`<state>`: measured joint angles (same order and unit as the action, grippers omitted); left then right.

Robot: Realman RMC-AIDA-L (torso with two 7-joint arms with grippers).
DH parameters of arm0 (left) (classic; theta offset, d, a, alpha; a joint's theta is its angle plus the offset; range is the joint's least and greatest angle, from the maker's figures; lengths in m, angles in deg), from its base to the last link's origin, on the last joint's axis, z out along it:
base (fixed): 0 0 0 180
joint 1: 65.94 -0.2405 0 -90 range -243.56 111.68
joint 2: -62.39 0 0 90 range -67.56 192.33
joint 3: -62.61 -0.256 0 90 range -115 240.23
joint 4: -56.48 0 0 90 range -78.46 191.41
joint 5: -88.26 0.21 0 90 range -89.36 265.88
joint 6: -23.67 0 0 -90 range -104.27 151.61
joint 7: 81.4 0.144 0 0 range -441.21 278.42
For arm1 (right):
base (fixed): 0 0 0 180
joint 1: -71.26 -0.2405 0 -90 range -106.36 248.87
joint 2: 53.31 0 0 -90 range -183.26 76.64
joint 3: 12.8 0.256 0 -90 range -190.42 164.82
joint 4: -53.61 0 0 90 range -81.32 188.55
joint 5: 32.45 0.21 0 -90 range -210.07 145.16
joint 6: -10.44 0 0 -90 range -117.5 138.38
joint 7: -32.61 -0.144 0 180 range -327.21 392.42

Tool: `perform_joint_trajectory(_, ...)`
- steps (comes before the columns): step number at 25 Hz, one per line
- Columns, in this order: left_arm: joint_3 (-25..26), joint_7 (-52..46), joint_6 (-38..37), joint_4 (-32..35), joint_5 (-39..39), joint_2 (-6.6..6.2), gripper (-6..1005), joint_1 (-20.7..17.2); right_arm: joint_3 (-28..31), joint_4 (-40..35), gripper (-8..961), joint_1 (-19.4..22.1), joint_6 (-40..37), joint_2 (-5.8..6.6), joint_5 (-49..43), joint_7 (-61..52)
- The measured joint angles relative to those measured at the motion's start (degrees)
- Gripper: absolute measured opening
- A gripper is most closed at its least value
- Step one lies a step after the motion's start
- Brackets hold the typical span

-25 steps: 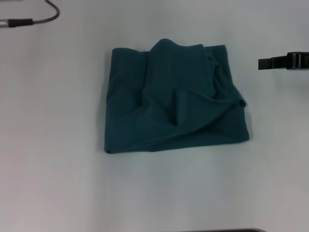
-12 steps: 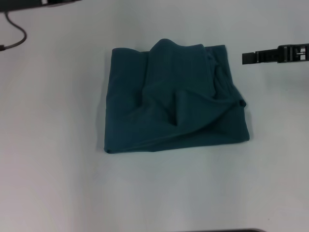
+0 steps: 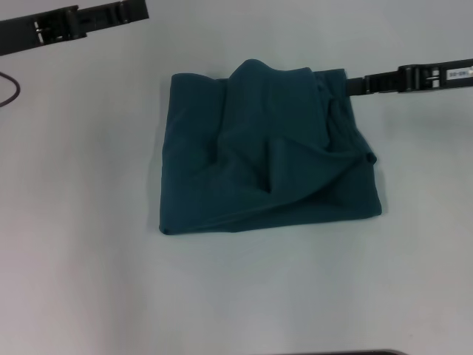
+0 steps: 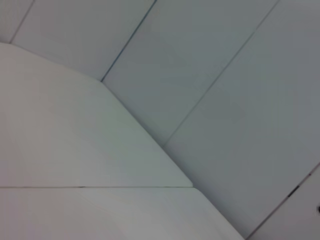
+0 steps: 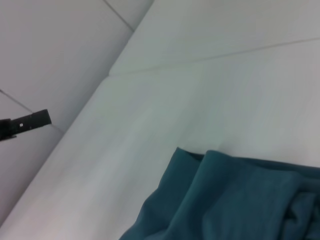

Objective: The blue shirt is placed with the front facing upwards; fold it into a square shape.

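Both arms have swung inward over the last second — the right gripper (image 3: 352,85) now reaches the far right corner of the blue shirt (image 3: 266,159), its tip at the cloth's edge, while the left gripper (image 3: 140,10) comes in along the far left, well apart from the fabric. That shirt sits mid-table (image 3: 89,259), folded into a rumpled, roughly square bundle, plain teal side up. Whether either claw is open or closed — cannot tell from these angles. Over in the right wrist view, the shirt's (image 5: 240,200) far edge shows close by, the left gripper (image 5: 37,120) beyond it.
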<state>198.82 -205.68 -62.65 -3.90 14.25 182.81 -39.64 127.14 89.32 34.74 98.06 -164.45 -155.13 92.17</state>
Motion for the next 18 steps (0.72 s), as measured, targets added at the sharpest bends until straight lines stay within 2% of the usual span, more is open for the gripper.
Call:
perform_joint_trajectory(8, 0.7, 3.6, 0.7, 4.0, 0.1, -0.41, 951, -1.0, -5.0, -1.8, 412, -1.6, -3.8, -1.83, 0.0, 0.5)
perform_joint_trajectory(18, 0.7, 4.8, 1.3, 5.2, 0.6, -0.15, 951, -1.3, -10.7, -3.2, 382, -4.4, -7.6, -5.49, 0.0, 0.6)
